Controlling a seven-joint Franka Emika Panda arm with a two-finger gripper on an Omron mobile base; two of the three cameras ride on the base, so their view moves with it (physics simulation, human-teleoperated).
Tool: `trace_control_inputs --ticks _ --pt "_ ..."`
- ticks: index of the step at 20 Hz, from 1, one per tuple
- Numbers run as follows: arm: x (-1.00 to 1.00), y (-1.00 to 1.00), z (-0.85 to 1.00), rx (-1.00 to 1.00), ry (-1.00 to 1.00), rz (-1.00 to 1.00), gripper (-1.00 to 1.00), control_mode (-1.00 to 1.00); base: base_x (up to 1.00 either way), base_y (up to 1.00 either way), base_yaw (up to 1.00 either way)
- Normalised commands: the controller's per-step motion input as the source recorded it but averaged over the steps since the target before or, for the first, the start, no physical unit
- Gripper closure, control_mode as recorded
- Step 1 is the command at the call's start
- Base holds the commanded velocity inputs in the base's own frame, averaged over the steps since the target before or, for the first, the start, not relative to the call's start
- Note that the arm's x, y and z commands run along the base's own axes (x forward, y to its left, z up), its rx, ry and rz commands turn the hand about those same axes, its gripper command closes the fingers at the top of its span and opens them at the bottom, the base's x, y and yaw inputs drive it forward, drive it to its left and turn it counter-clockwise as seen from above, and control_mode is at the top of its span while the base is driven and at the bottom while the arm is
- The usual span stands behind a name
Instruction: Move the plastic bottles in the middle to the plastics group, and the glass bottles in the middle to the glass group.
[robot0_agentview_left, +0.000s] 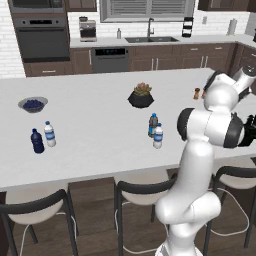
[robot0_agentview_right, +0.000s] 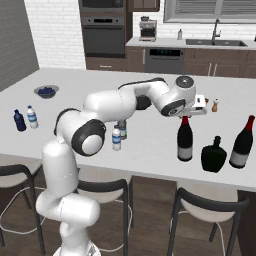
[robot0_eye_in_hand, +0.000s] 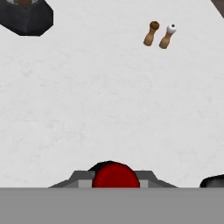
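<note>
Red foil neck of the wine bottle (robot0_agentview_right: 184, 140) sits pinched in the gripper (robot0_agentview_right: 186, 116), near the worktop's front edge beside the squat black bottle (robot0_agentview_right: 213, 154). Such a high hold could let it swing and topple that neighbour.

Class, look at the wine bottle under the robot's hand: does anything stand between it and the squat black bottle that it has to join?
Nothing visible does. The hand is shut on the red neck of the wine bottle, and the squat black bottle stands just beside it on the counter with bare surface between. A second wine bottle stands beyond the squat one.
</note>
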Motion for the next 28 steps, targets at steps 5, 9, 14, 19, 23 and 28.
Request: trace_control_inputs --ticks 5,9,14,19,23,28 --pt "0.42 -0.14 -0.12 0.00 0.00 0.04 1.00 -1.00 0.00 0.00 0.00" --pt "0.38 -0.19 -0.16 0.00 0.00 0.06 1.00 -1.00 0.00 0.00 0.00" --pt "0.03 -0.14 -0.33 -0.03 0.00 0.08 1.00 -1.00 0.00 0.00 0.00" --pt "0.00 0.03 -0.41 -0.09 0.00 0.08 1.00 -1.00 0.00 0.00 0.00" --pt "0.01 0.33 -0.47 -0.18 0.00 0.06 1.00 -1.00 0.00 0.00 0.00" --pt "0.00 0.25 -0.45 -0.24 0.00 0.06 -1.00 -1.00 0.00 0.00 0.00"
